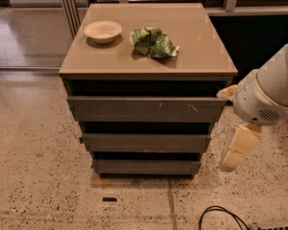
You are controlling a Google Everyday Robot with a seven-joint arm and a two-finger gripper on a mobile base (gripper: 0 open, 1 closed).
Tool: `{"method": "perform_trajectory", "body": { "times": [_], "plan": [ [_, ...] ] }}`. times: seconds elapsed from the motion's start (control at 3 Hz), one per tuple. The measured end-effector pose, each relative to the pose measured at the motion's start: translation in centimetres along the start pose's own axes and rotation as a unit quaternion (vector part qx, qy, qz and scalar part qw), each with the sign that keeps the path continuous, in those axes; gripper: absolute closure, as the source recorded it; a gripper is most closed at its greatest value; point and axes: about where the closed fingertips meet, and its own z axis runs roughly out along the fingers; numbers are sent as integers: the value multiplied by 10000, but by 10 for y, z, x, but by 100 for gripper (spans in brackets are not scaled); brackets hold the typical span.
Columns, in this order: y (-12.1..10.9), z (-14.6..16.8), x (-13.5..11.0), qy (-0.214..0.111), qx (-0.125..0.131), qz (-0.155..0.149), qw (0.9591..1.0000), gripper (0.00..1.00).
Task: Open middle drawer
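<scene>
The middle drawer (145,142) is the wide, plain dark-grey front in the cabinet, below the taller top front with white scratches (146,109) and above the short bottom front (146,166). None of its inside shows. My gripper (236,150) hangs cream-coloured from the white arm (269,92), just right of the cabinet at the height of the middle drawer. It is apart from the drawer and holds nothing that I can see.
A white bowl (102,31) and a crumpled green bag (152,42) lie on the tan cabinet top (201,51). A black cable (221,217) lies on the speckled floor at the front right. A dark wall stands behind on the right.
</scene>
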Motion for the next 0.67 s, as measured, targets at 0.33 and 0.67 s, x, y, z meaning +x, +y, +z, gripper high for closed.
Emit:
{"method": "perform_trajectory", "body": {
  "times": [0.33,0.67],
  "plan": [
    [0,43,5,-392,14,119,9992,0],
    [0,43,5,-392,14,119,9992,0]
  ]
}}
